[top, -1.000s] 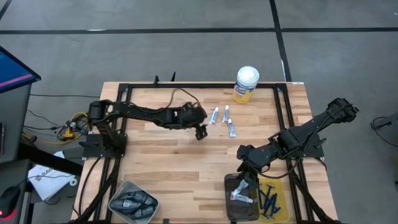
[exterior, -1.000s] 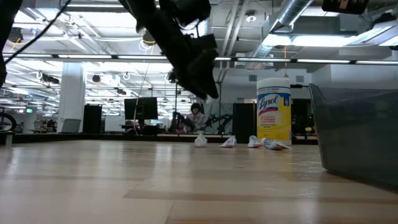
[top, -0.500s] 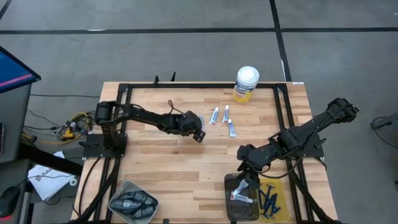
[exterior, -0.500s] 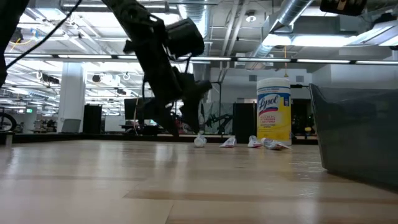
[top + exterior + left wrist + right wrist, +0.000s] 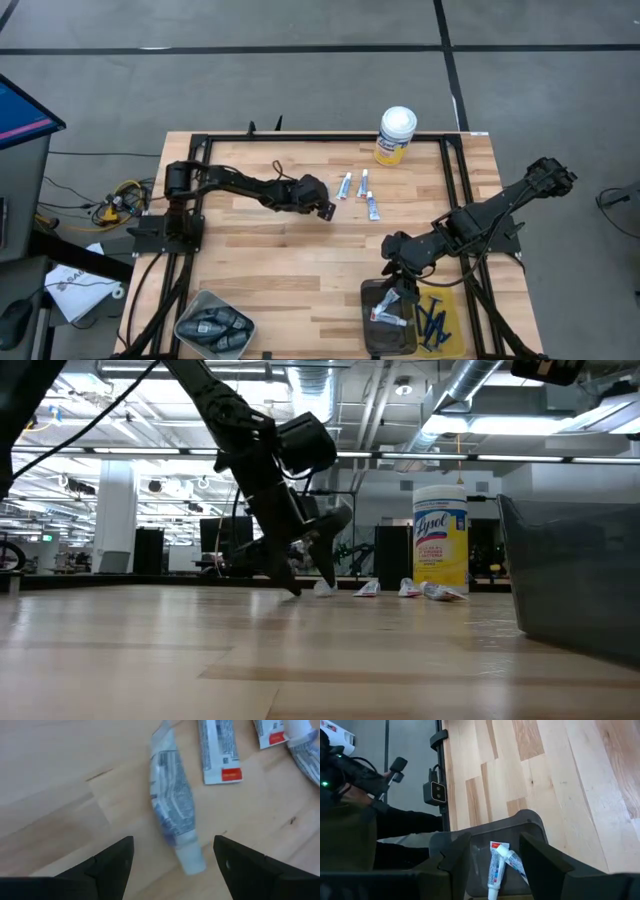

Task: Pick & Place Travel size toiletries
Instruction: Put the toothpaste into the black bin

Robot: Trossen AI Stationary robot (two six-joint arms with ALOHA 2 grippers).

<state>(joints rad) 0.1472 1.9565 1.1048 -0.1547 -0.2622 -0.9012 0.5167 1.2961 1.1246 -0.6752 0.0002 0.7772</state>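
Note:
My left gripper (image 5: 173, 843) (image 5: 325, 209) is open and low over the table. Its fingers stand on either side of a small white tube (image 5: 171, 812) with blue print, which lies flat and untouched, its cap (image 5: 192, 860) toward the wrist. Three more white tubes (image 5: 345, 185) (image 5: 363, 183) (image 5: 372, 207) lie flat just right of it. My right gripper (image 5: 495, 838) (image 5: 397, 281) is open above a grey bin (image 5: 372, 300) at the near edge. That bin holds two white tubes (image 5: 494, 869) (image 5: 516, 865).
A yellow canister (image 5: 396, 135) with a white lid stands near the far edge. A yellow tray (image 5: 452, 326) of dark blue razors sits right of the grey bin. A clear bin (image 5: 213, 325) of dark grey pieces sits at the near left. Bare wood lies mid-table.
My left gripper has come down from well above the table until its fingertips are at the tabletop around the leftmost tube. The left arm has folded lower with it. The right arm and the tubes have stayed put.

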